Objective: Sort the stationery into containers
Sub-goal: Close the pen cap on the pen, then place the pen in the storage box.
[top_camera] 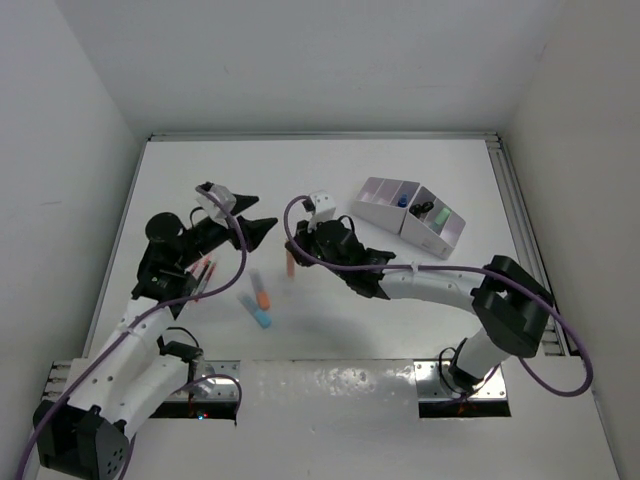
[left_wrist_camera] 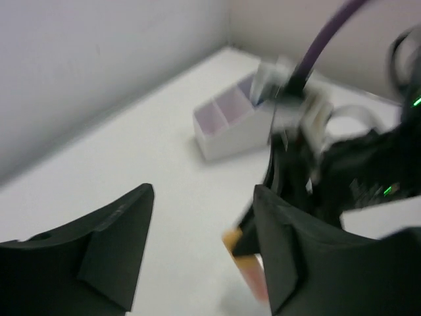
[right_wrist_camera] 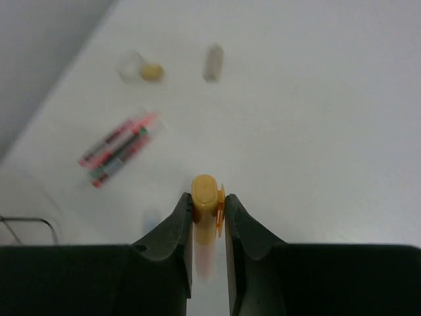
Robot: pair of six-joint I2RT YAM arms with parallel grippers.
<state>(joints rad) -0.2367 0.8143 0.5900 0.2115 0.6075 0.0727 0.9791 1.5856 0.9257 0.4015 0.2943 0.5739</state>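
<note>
My right gripper (right_wrist_camera: 208, 204) is shut on an orange marker (right_wrist_camera: 205, 189) and holds it well above the table; in the top view the marker (top_camera: 289, 264) hangs below the gripper (top_camera: 297, 250) at the table's middle. My left gripper (top_camera: 266, 211) is open and empty, just left of it; in its wrist view its fingers (left_wrist_camera: 99, 243) frame the blurred marker (left_wrist_camera: 247, 266). The white organizer (top_camera: 385, 212) with lilac insides stands at the right, holding a blue-capped item (top_camera: 402, 200) and dark items (top_camera: 427, 211). It also shows in the left wrist view (left_wrist_camera: 227, 128).
An orange-capped marker (top_camera: 260, 291) and a blue marker (top_camera: 259, 315) lie near the front middle. Pink and red pens (top_camera: 206, 272) lie by the left arm and show in the right wrist view (right_wrist_camera: 118, 148). Small erasers (right_wrist_camera: 151, 71) (right_wrist_camera: 212, 62) lie farther off.
</note>
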